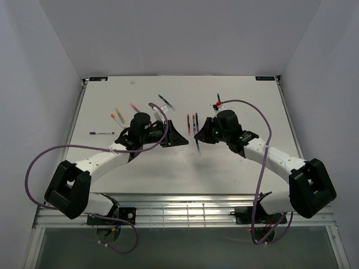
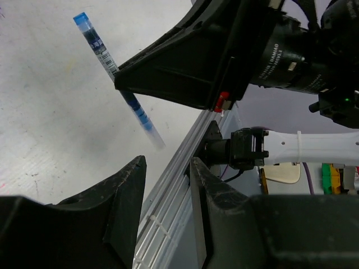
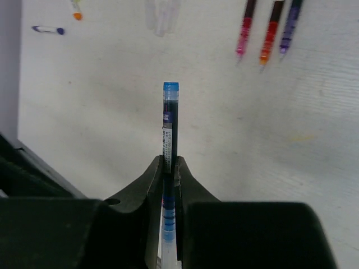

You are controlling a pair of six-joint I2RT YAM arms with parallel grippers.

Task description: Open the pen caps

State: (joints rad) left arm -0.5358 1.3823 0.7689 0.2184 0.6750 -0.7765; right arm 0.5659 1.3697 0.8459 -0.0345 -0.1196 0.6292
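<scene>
The right gripper (image 3: 170,162) has its fingers pressed together on the blue pen (image 3: 170,112), pinching the barrel near its middle so both ends stick out free. That hold seems to keep the pen off the table (image 3: 280,140). It also leaves the pale clear end (image 2: 155,135) exposed for the other arm to pull; that end is probably the cap, though blur makes this uncertain. The left gripper (image 2: 167,162), just left of it, has its fingers spread with nothing between them, the gap roughly facing that end. Farther out, 3 pens lie side by side just beyond the grippers: pink pen (image 3: 244,28), orange pen (image 3: 269,33) and purple pen (image 3: 288,28). The other pens (image 1: 116,116) lie scattered at the left, back middle and back right.
</scene>
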